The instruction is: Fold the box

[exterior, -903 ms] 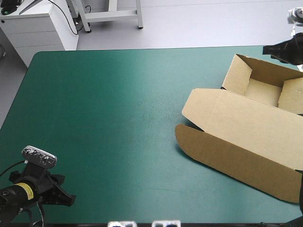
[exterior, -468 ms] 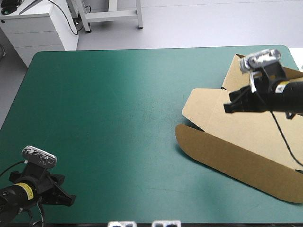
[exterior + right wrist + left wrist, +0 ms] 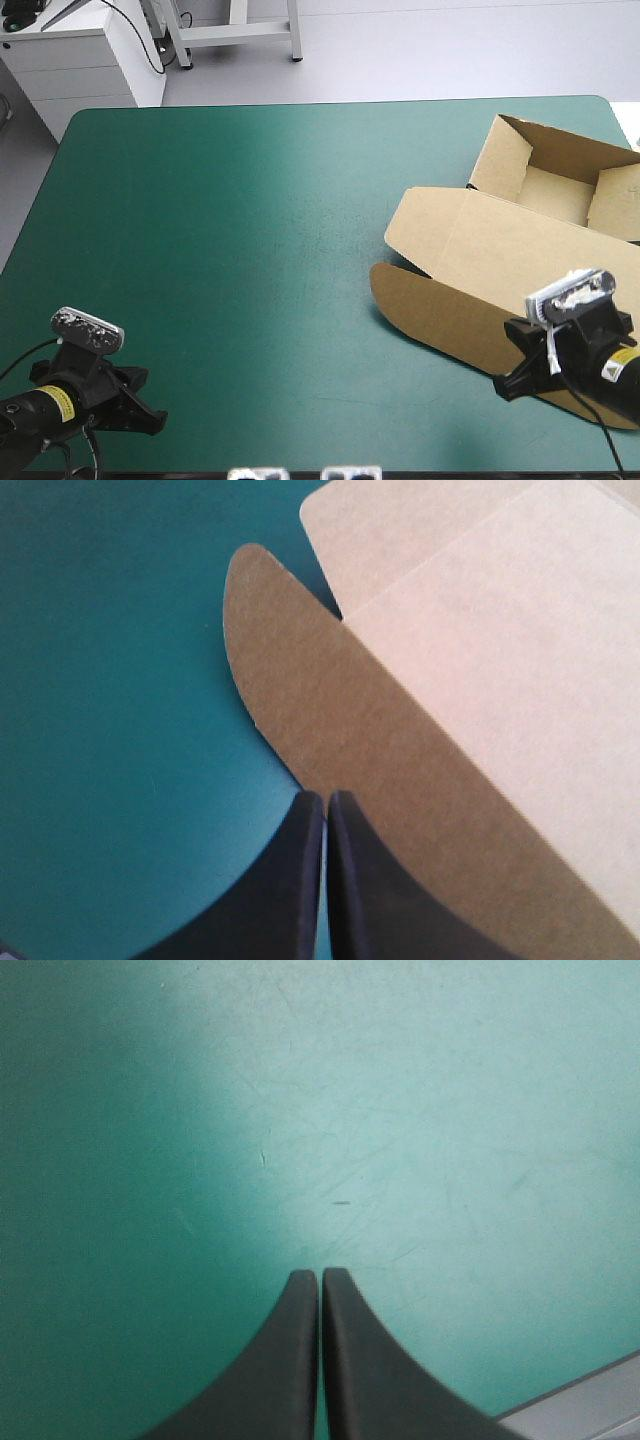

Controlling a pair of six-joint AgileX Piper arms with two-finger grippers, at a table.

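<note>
You are looking at two black arms. Your left arm [image 3: 25,415] is wearing a small yellow label [image 3: 52,405], and your right arm [image 3: 585,362] is wearing one too. Your left end effector [image 3: 320,1275] and right end effector [image 3: 326,798] are each showing two broad black fingers [image 3: 280,1360], curving like fins.

Counted: one box [image 3: 520,250], just ahead of the right jaws; two grippers, left gripper [image 3: 320,1273] and right gripper [image 3: 326,795]; one table [image 3: 250,230].
</note>
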